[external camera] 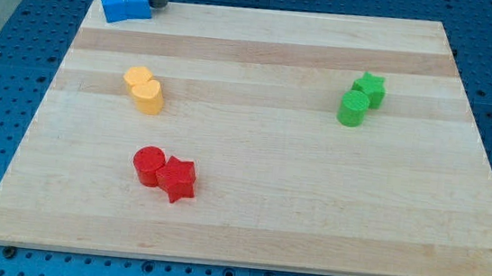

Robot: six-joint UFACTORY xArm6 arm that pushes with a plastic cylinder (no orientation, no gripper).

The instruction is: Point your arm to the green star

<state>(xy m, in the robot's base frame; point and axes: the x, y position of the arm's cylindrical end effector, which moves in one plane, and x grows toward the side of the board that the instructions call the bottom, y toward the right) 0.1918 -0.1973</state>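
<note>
1. My tip stood at the view's top left, at the far edge of the tabletop, just right of the blue blocks. These two blocks touched each other; the left one was a cube, the right one a triangle.
2. The rod carried no gripper, so nothing was clenched, released or grasped.
3. The green star lay in the view's right half, toward the top, well apart from my tip.
4. A green cylinder touched the star on its lower-left side, so the green pair ran diagonally from lower left to upper right.
5. The star's own heading and long axis could not be told; its points were too small to read.
6. Two yellow blocks, touching, lay below my tip on the view's left.
7. A red cylinder and a red star, touching, lay nearer the view's bottom.
8. Bare wood lay between my tip and the green star; the yellow and red pairs lay off that line.
</note>
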